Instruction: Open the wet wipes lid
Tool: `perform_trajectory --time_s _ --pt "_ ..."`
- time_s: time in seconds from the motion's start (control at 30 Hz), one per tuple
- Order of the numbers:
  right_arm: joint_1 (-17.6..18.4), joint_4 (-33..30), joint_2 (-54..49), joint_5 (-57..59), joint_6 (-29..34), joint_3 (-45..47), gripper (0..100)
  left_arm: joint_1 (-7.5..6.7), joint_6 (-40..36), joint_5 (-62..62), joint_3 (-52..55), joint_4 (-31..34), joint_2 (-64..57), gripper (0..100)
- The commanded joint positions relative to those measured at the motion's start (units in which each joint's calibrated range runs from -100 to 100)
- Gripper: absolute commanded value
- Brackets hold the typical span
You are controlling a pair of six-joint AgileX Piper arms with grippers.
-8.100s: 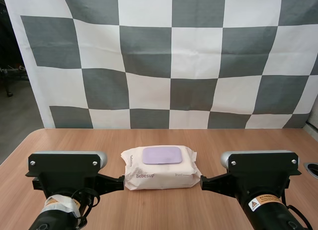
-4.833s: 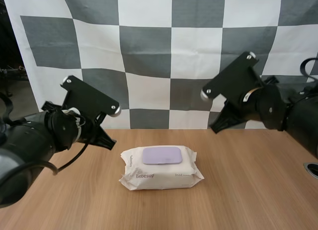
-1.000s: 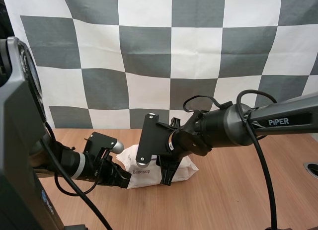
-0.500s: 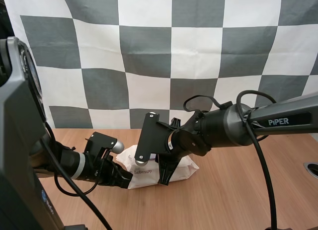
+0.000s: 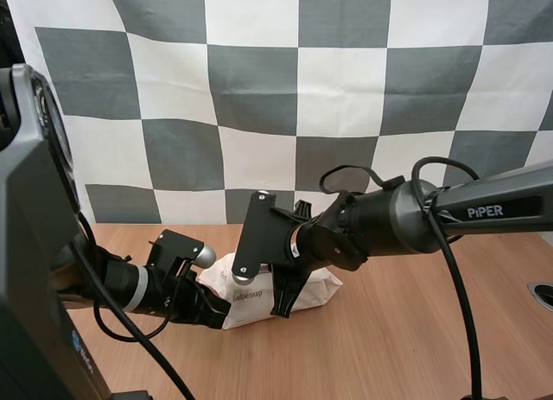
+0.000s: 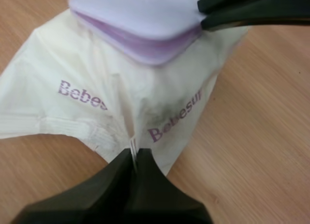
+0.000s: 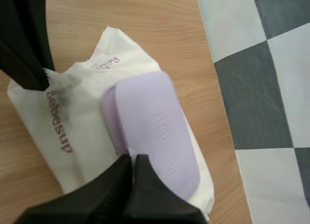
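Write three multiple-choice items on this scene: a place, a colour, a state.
1. Where is the right end effector? A at the lilac plastic lid, on its edge; B high in the air; C behind the left arm.
2. The lid's colour? A green; B red; C lilac.
3. The left end effector is: A wide open; B shut on the cream soft wipes pack at its end seam; C shut on nothing.
A, it meets the lid's rim; C, the lid shows pale purple; B, its fingers pinch the crimped seam.
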Motion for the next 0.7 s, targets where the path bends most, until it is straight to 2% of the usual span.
perform_trajectory --time_s 0.0,0.27,0.47,0.67 --pt "0.0 -0.1 0.0 0.6 0.0 -0.9 0 0.00 0.9 0.0 -0.1 0.1 0.1 0" --pt "-0.9 -0.1 1.8 0.2 0.0 -5.6 0 0.00 0.9 0.0 -0.1 0.3 0.1 0" --pt "-3.4 -0.1 8.2 -0.6 0.0 -11.4 0 0.00 0.9 0.0 -0.1 0.4 0.1 0" --pt "-3.6 -0.1 15.3 -0.6 0.0 -16.5 0 0.00 0.9 0.0 -0.1 1.7 0.1 0"
